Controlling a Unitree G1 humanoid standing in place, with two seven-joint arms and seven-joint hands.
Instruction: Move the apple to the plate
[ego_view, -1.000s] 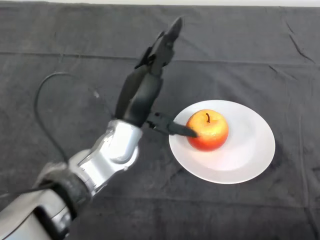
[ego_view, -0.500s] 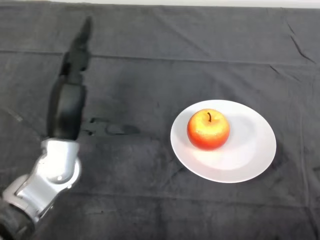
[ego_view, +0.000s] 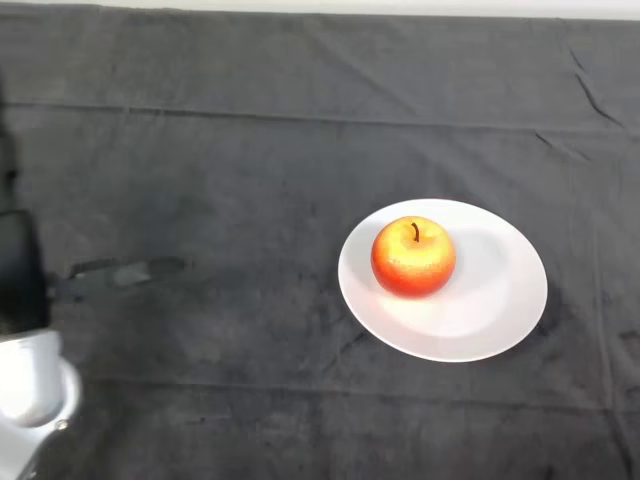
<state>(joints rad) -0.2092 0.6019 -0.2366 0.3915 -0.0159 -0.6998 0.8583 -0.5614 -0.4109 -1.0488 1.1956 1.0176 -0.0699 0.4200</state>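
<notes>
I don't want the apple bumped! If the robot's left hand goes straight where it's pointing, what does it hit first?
Probably nothing. The left hand points up the view's left edge, over dark cloth; the apple on its plate sits far to its right.

At the view's left edge you see only a slice of the left arm (ego_view: 30, 395): a rounded, glossy silver-grey shell with soft highlights. Above it sits the hand (ego_view: 18, 270), a matte black, blocky casing cut off by the edge. You can make out no markings or screws.
</notes>
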